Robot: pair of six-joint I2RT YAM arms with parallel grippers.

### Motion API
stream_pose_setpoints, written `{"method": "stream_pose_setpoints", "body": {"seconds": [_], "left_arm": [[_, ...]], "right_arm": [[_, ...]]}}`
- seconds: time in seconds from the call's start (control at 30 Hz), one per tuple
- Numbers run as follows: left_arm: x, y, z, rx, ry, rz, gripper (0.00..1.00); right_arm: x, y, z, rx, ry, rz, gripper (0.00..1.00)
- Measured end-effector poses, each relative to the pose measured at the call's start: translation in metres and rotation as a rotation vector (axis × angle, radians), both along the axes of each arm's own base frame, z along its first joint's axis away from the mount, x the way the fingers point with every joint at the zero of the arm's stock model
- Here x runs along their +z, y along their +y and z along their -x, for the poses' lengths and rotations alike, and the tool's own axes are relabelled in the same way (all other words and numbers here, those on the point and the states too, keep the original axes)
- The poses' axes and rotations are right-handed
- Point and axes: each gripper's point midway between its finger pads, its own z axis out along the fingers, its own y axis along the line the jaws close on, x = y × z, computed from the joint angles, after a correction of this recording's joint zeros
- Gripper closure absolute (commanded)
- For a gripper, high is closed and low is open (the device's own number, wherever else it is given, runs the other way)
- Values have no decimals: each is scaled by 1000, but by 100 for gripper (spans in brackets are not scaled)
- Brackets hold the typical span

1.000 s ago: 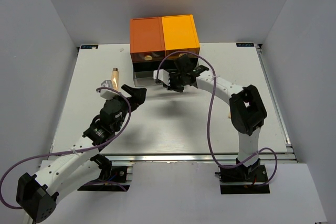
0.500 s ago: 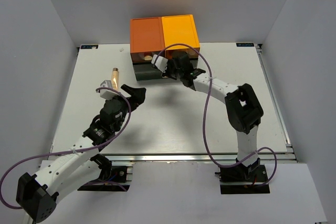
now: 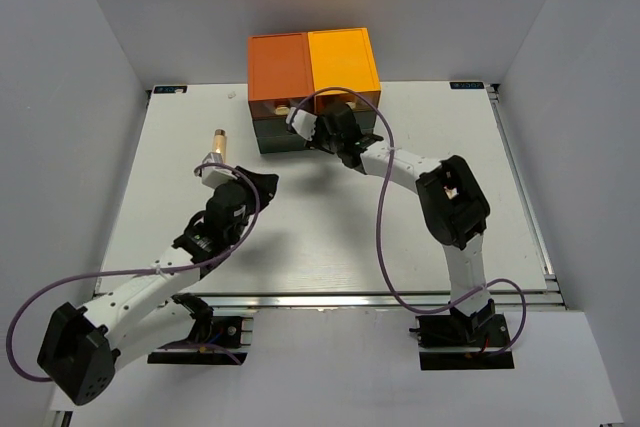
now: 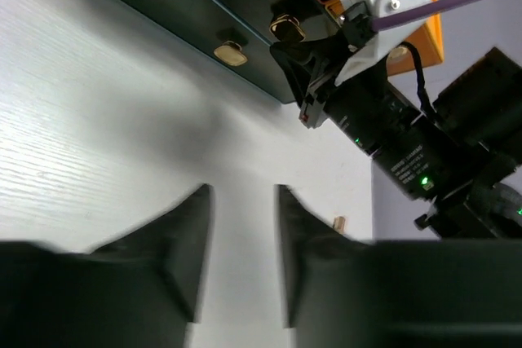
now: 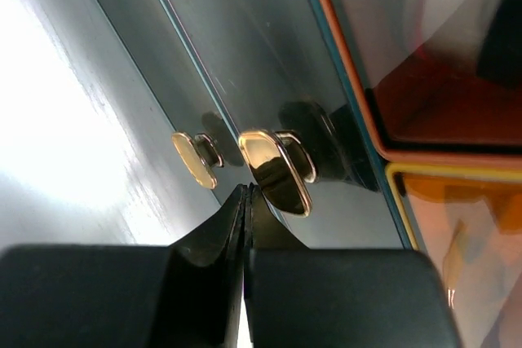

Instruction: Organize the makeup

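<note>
As the top camera sees it, drawer box (image 3: pixel 312 65): orange on top with dark drawer fronts below, standing at the far middle of the white table (image 3: pixel 330 237).
Top view, beige tube (image 3: pixel 216 144): lying on the table to the left of the drawer box, apart from it and just beyond the left arm's wrist.
Top view, left gripper (image 3: pixel 262 183): high over the table near the box's left front corner, with nothing in it; the beige tube lies off to its left.
Top view, right gripper (image 3: pixel 318 137): right up at the dark drawer fronts; its fingers are too small here to tell how they stand.
Left wrist view, left gripper (image 4: pixel 241 250): fingers spread apart, bare table showing in the gap, nothing held.
Left wrist view, drawer front (image 4: pixel 163 6): dark, running across the top, with a gold knob (image 4: pixel 231 53) on it.
Left wrist view, right gripper (image 4: pixel 306 87): its black tip sits at the drawer front, to the right of the gold knob.
Right wrist view, right gripper (image 5: pixel 245 201): fingers pressed together with only a hairline between them, clamped on nothing.
Right wrist view, large gold knob (image 5: pixel 276 170): just up and right of the fingertips; contact cannot be told.
Right wrist view, small gold knob (image 5: pixel 194 159): just left of the fingertips, on the lower drawer's dark front.
</note>
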Motion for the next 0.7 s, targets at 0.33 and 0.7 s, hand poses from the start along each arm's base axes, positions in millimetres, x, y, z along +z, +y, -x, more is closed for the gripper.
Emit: {"method": "stream_pose_setpoints", "body": {"seconds": [0.33, 0.7], "left_arm": [[-59, -42, -37, -9, 125, 82, 48], [-129, -86, -123, 82, 185, 248, 31]], "right_arm": [[114, -54, 49, 73, 115, -320, 18], [146, -160, 106, 129, 369, -678, 19]]}}
